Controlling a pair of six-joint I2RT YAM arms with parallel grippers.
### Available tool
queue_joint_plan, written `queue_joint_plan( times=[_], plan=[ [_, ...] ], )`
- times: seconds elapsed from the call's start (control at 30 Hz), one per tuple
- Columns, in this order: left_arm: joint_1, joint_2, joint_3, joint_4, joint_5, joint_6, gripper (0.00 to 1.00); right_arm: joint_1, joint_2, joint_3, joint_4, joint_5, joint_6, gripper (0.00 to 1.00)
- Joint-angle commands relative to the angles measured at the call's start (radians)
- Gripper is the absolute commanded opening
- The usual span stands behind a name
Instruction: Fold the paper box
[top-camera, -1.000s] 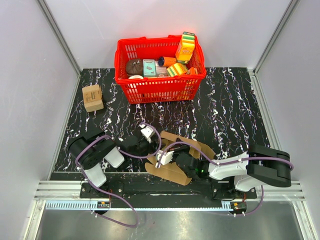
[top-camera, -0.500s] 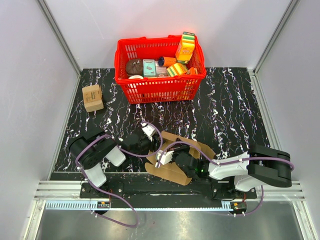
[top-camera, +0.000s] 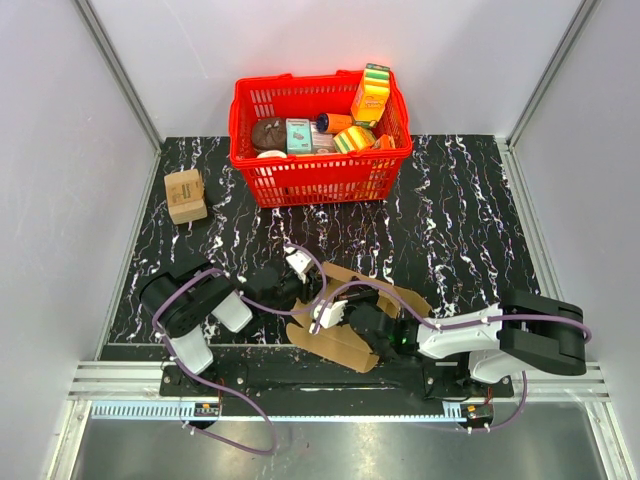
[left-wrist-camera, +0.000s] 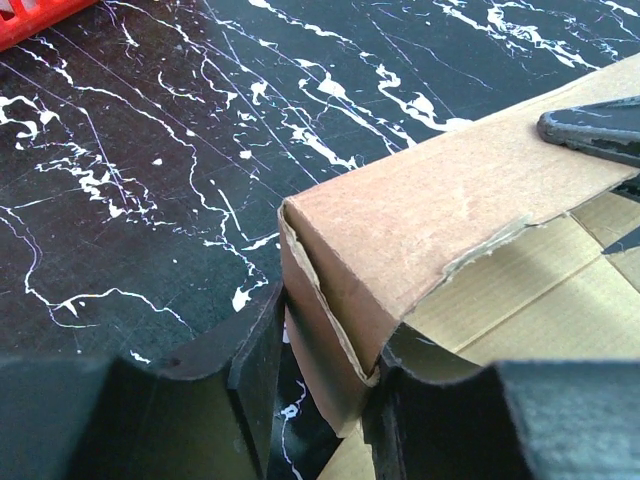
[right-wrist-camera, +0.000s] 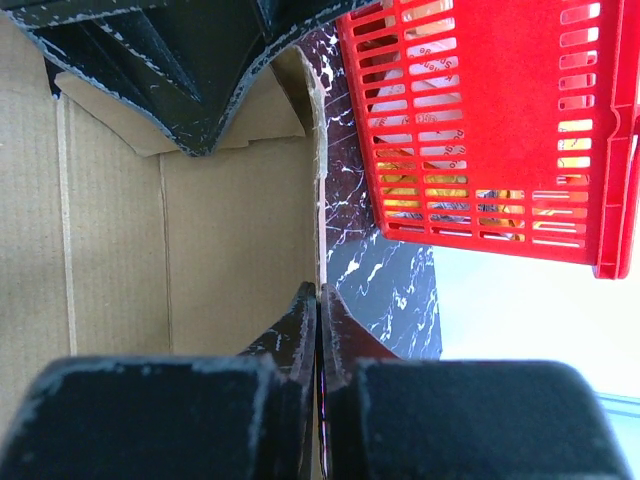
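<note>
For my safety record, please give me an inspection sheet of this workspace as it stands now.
Surface: black table with white veins.
Job's things: paper box, partly raised, at the near edge between the arms.
Clutter: red basket holding printed packages at the back; small tan box at the left.
Grippers: left gripper straddles a box corner wall, contact unclear; right gripper shut on a thin box edge.
Cables: purple cables loop along both arms, one over the box.
Surroundings: white walls, metal frame rails.
</note>
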Motion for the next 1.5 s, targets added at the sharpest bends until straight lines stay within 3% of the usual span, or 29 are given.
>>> queue_joint_plan(
  times=[0.0,0.33,0.47,0.63,0.87,0.97,1.07,1.17,1.23,1.3,1.37,1.47],
  plan=[
    [-0.008,0.001,0.021,0.377,-0.014,0.030,0.36,0.019,-0.027,0.025,-0.026,-0.054,0.077,0.06],
    [-0.040,-0.002,0.017,0.377,-0.071,0.065,0.32,0.024,-0.041,0.041,-0.049,-0.071,0.104,0.14],
    [-0.052,-0.003,0.015,0.377,-0.088,0.076,0.32,0.029,-0.076,0.056,-0.066,-0.094,0.161,0.30],
    [-0.054,-0.011,0.011,0.377,-0.094,0.076,0.32,0.029,-0.158,0.070,-0.095,-0.161,0.236,0.40],
    [-0.054,-0.022,-0.001,0.377,-0.094,0.117,0.32,0.027,-0.407,0.068,-0.161,-0.348,0.446,0.60],
    [-0.054,-0.031,-0.009,0.377,-0.091,0.125,0.32,0.027,-0.519,0.053,-0.153,-0.350,0.513,0.62],
    [-0.056,-0.045,-0.017,0.377,-0.087,0.125,0.32,0.027,-0.592,0.032,-0.115,-0.225,0.566,0.63],
    [-0.054,-0.051,-0.018,0.377,-0.080,0.127,0.33,0.026,-0.590,0.042,-0.130,-0.074,0.636,0.56],
    [-0.057,-0.046,-0.017,0.377,-0.080,0.133,0.34,0.016,-0.581,0.074,-0.201,0.004,0.722,0.53],
    [-0.056,-0.043,-0.017,0.377,-0.082,0.137,0.35,-0.006,-0.554,0.119,-0.369,0.030,0.910,0.46],
    [-0.057,-0.039,-0.017,0.377,-0.091,0.142,0.36,-0.120,-0.515,0.223,-0.613,-0.032,1.118,0.44],
    [-0.056,-0.037,-0.017,0.377,-0.099,0.145,0.37,-0.308,-0.469,0.297,-0.710,-0.399,1.211,0.38]
  ],
)
